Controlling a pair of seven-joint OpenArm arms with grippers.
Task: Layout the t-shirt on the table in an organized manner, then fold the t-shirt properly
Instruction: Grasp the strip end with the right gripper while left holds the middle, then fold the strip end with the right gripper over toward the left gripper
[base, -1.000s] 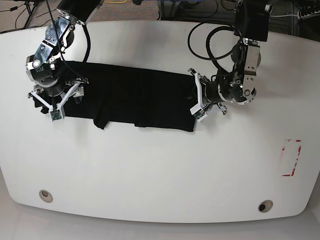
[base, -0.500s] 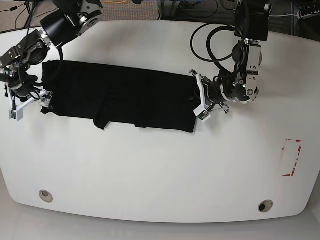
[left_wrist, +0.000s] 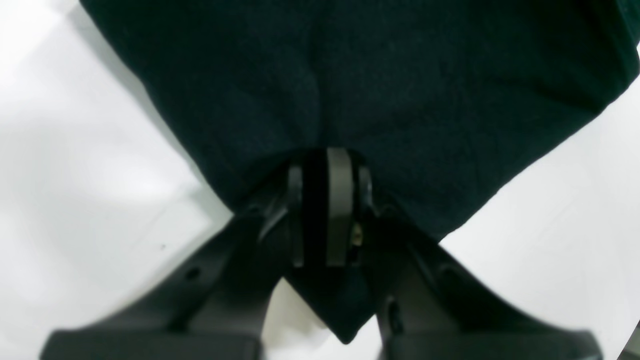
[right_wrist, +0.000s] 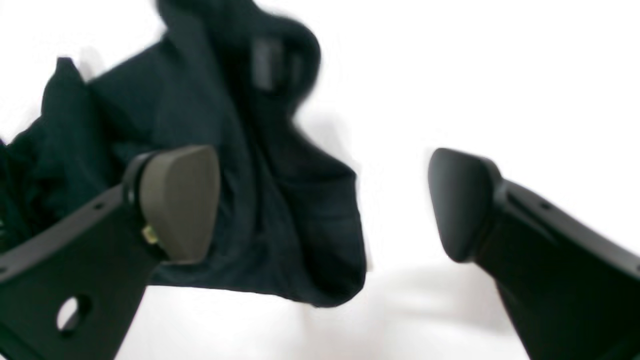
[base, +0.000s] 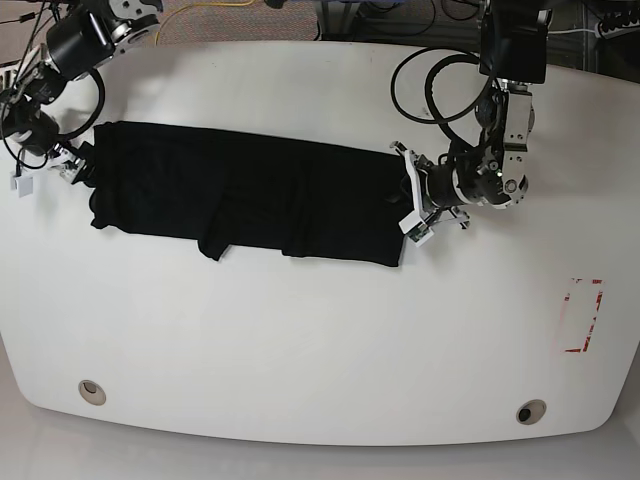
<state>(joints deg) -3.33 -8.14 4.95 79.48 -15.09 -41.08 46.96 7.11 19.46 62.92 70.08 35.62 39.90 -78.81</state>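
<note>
left wrist view shows the left gripper (left_wrist: 327, 210) with its jaws pressed together on a pinch of the shirt (left_wrist: 380, 85), the black cloth gathered into the narrow slit between the two pads and a small tip of it hanging below them. the cloth fans out from that pinch across the top of the picture, with the white table (left_wrist: 75, 165) bare on both sides. in the base view this gripper (base: 412, 205) sits at the shirt's (base: 250, 195) end nearest the middle of the table (base: 320, 330), its white fingers lying along the short edge of the cloth. in the right wrist view the right gripper (right_wrist: 325, 200) has its jaws spread wide, nothing between them; one pad (right_wrist: 180, 200) stands in front of the shirt (right_wrist: 280, 200), the other in front of bare table (right_wrist: 450, 75). a crumpled, loosely folded end of the cloth lies just beyond the pads; the picture is blurred, so whether the pad touches it cannot be told. in the base view the right gripper (base: 48, 170) is at the far side edge of the table, just beside the shirt's other end. the shirt lies as a long dark band across the upper half of the table, folded lengthwise, its lower edge uneven with a small flap sticking out. no print shows on it. nearer the front edge are two round holes, one (base: 91, 390) on each side, and a red mark (base: 583, 315) lies near the side edge, well apart from the shirt.
</note>
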